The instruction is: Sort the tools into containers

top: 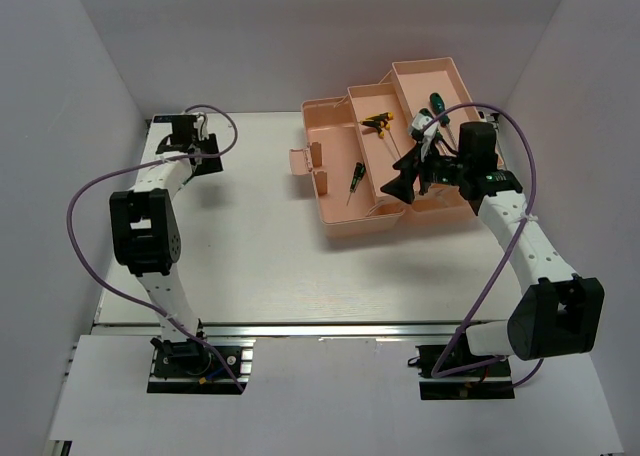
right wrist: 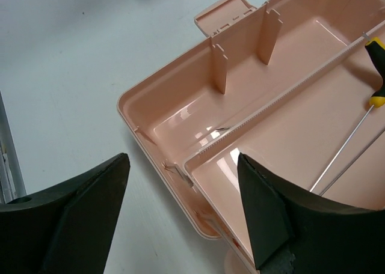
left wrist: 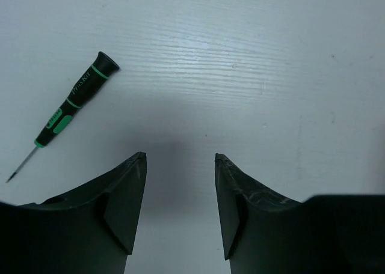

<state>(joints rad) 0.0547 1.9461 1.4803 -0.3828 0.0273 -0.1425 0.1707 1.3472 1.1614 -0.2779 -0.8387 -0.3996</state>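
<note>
The salmon-pink toolbox (top: 340, 216) stands open at the back right. Two yellow-black T-handle keys (top: 378, 123) lie in its middle tray, and one also shows in the right wrist view (right wrist: 375, 70). A small thin screwdriver (top: 355, 178) lies in the lower compartment. A green-and-black screwdriver (top: 433, 104) lies in the far tray, partly hidden by my right arm. My right gripper (top: 395, 183) hovers open and empty over the toolbox's near corner (right wrist: 180, 166). My left gripper (top: 186, 132) is open and empty at the far left, just above the table. A small thin green-black screwdriver (left wrist: 72, 103) lies on the table beyond its left finger.
White walls close the table on the left, back and right. Upright dividers (right wrist: 240, 48) stand in the toolbox's lower compartment. A purple cable (top: 90, 191) loops beside my left arm. The metal rail (top: 300, 328) runs along the near table edge.
</note>
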